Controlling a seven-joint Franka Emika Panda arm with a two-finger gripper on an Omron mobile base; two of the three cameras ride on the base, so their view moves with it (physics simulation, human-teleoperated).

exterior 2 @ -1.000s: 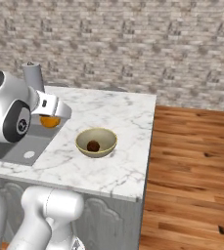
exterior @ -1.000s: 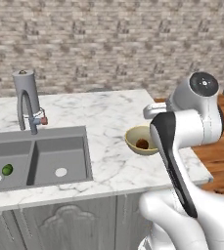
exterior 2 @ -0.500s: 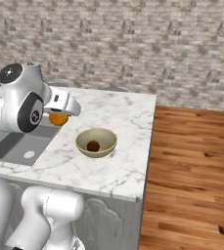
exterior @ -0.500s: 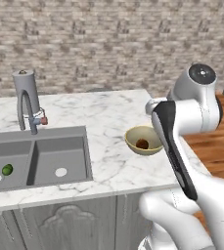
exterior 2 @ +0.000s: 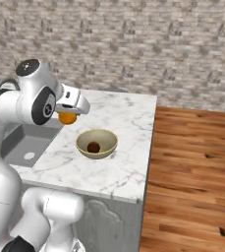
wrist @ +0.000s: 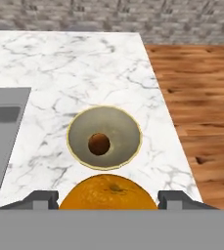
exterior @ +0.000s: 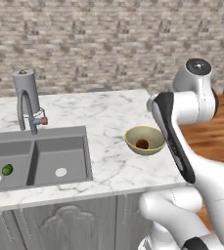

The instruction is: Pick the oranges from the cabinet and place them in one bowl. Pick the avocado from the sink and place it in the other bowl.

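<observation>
Marble counter in the left base view carried a pale yellow-beige bowl containing a brownish orange; a dark-green avocado lay in the grey sink. Right base and hand views showed the end effector gripping a bright round orange above the counter, beside the bowl.

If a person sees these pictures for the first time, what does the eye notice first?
First, the bright orange held in the tool above the marble counter. Next, the pale bowl just ahead of it, with a darker orange already inside. Far off, a small green avocado lies in the sink.
</observation>
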